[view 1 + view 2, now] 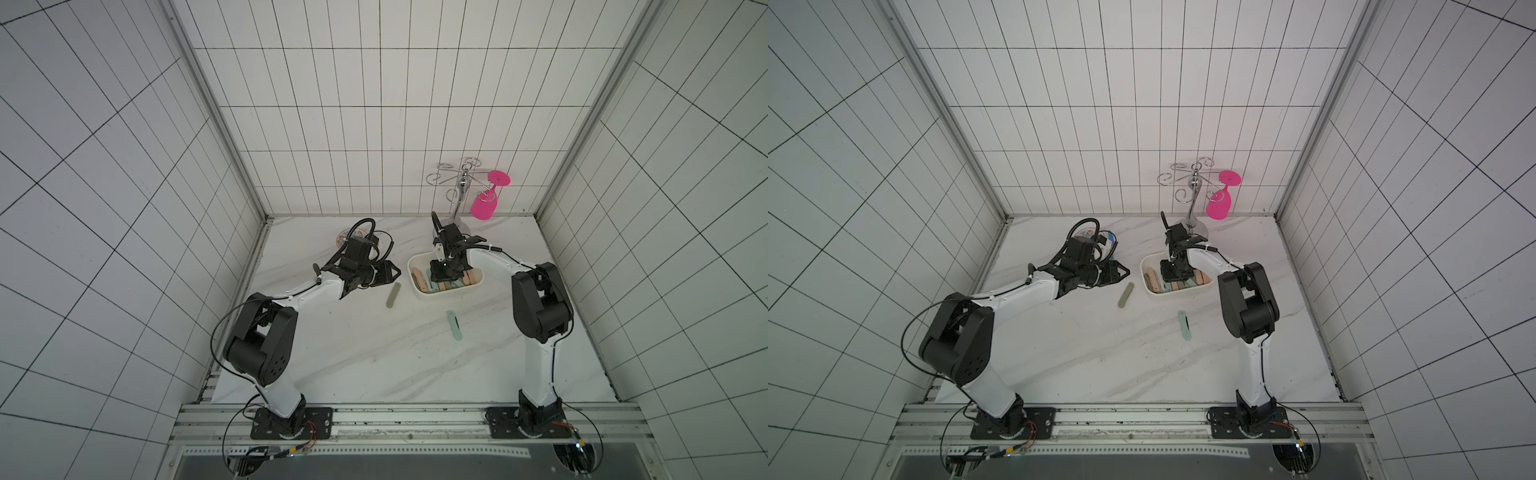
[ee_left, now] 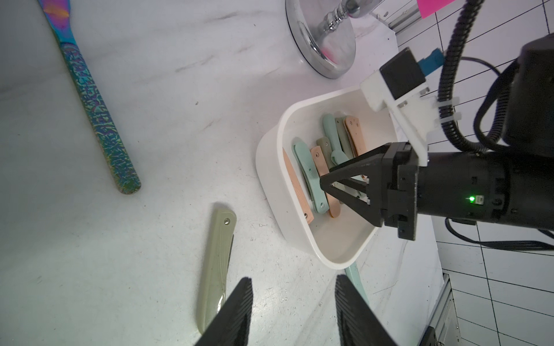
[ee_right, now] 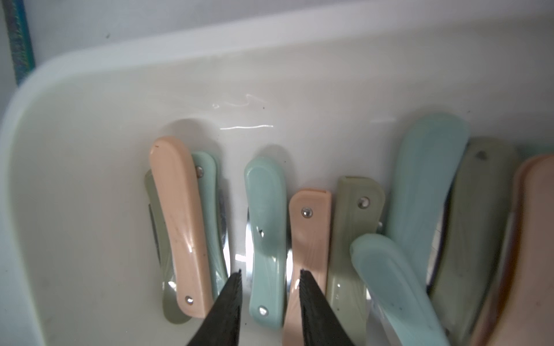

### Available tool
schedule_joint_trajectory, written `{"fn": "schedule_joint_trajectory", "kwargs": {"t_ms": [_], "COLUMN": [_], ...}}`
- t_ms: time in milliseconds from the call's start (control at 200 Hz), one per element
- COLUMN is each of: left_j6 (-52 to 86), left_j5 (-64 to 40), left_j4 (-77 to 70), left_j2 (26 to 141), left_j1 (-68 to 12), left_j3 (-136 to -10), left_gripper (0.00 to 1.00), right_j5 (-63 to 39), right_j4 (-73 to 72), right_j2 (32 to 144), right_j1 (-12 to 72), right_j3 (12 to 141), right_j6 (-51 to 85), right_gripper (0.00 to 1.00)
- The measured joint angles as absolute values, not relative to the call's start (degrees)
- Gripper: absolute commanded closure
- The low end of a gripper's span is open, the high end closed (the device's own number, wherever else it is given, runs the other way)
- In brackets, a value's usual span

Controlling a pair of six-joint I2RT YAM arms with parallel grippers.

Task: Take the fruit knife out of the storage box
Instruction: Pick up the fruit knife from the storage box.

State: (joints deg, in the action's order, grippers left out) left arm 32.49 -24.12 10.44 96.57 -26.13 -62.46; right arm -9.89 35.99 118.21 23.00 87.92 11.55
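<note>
Straddling a teal fruit knife (image 3: 265,239) in the storage box (image 3: 90,104), my right jaws stand parted to pinch it; left jaws parted, empty.

I find both top views mounted high over the front rail (image 1: 407,413), tilted steeply down toward the back wall (image 1: 374,124), far enough off to hold the whole tabletop (image 1: 374,353); they overlap almost entirely. My left wrist camera looks out past the left gripper (image 2: 292,278), low over the tabletop, across to the storage box (image 2: 269,167) and the right gripper (image 2: 325,184) inside it. My right wrist camera sits very close within that same box, facing the fruit knives (image 3: 266,239).
</note>
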Motion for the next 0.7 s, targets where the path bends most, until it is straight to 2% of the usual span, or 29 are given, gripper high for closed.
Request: {"fn": "schedule_joint_trajectory", "kwargs": {"t_ms": [255, 500, 700], "left_j6": [32.3, 31.9, 31.9], "left_j5": [-24.5, -24.9, -25.4], "left_j4": [10.5, 10.5, 10.5], "left_j2": [96.6, 96.6, 96.6], "left_j1": [-25.6, -24.9, -24.3], "left_j3": [-62.5, -62.5, -62.5], "left_gripper": [0.52, 0.52, 0.52], "right_j5": [-9.3, -7.1, -3.9], "right_j4": [35.0, 35.1, 35.7], "right_j2": [120.6, 123.6, 123.9], "right_j1": [24.1, 26.4, 26.8], "right_j3": [90.1, 93.0, 93.5], "right_j6": [11.3, 11.0, 10.7], "right_gripper": [0.59, 0.59, 0.64]}}
